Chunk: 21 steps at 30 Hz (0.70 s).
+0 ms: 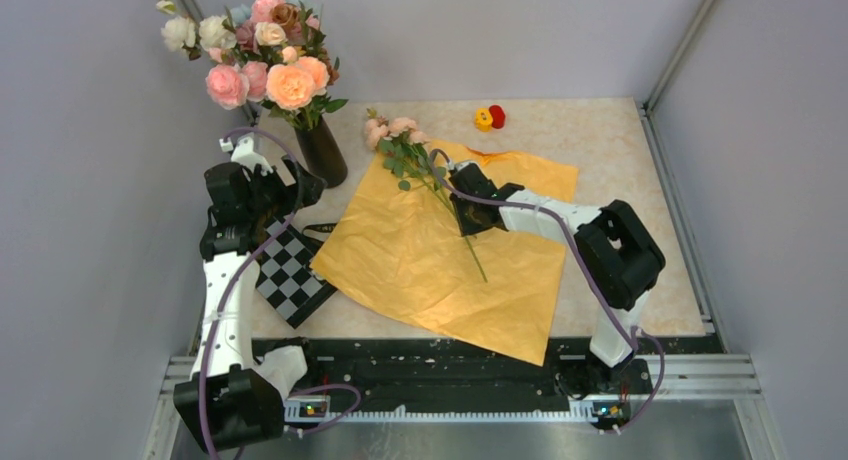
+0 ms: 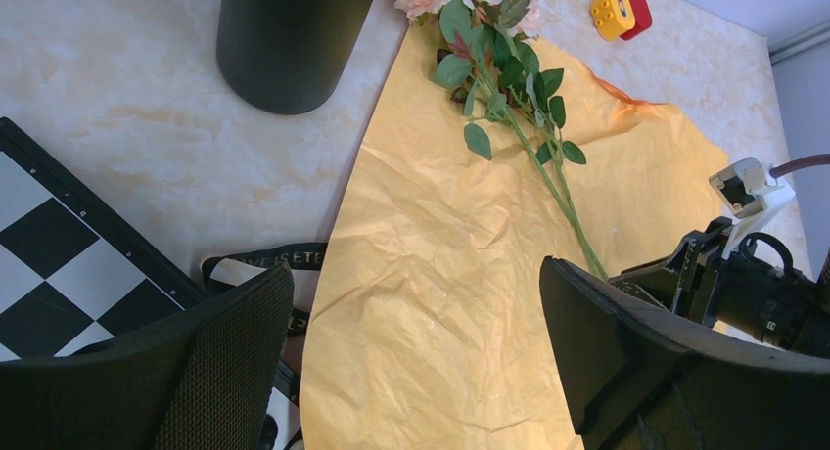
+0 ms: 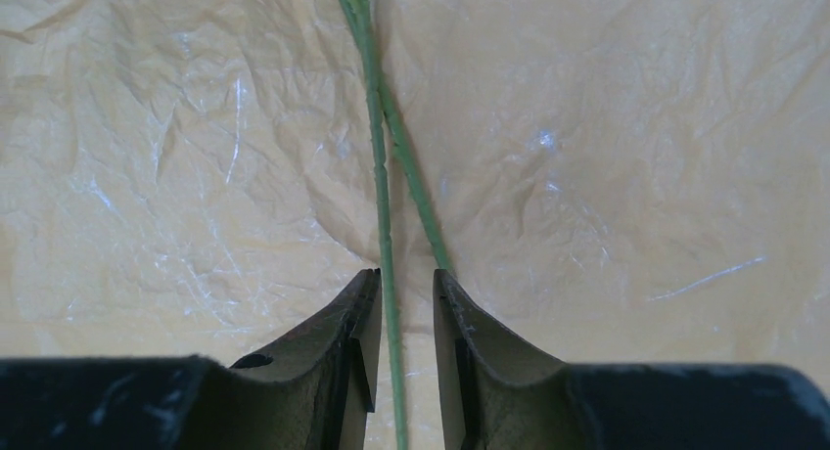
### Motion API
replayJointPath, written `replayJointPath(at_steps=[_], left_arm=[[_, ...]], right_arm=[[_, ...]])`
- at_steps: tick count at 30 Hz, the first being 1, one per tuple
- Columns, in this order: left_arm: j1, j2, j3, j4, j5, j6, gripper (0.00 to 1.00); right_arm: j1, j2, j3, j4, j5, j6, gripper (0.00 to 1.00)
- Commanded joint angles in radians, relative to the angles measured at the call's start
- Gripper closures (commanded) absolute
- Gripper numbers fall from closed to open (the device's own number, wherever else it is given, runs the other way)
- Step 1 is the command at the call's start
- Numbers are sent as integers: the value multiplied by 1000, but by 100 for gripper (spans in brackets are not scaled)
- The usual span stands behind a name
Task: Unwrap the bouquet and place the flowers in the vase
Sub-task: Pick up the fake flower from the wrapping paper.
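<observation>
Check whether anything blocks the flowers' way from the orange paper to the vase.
Nothing lies on the table between the flowers and the black vase. The obstruction is at its mouth: a tall bunch of pink, peach and white flowers already fills it, so they would have to thread in beside it.

Checkerboard point(image 1: 295, 277) nr left edge; yellow+red toy point(image 1: 489, 117) at back.

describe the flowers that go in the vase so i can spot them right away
Find the crumpled orange paper spread mid-table. Across its far corner lies a small sprig of flowers, pale pink heads near the black vase, thin green stems on the paper. Unlike the tall, full bunch standing in the vase, it lies flat and is far smaller.
</observation>
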Motion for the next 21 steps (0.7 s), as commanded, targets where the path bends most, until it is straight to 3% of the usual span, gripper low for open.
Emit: replayJointPath(at_steps=[1, 21], left_arm=[[-3, 4, 3, 38, 17, -8, 1], [-7, 17, -2, 46, 28, -22, 1]], right_arm=[[0, -17, -8, 42, -45, -8, 72], [1, 84, 27, 43, -46, 7, 80]])
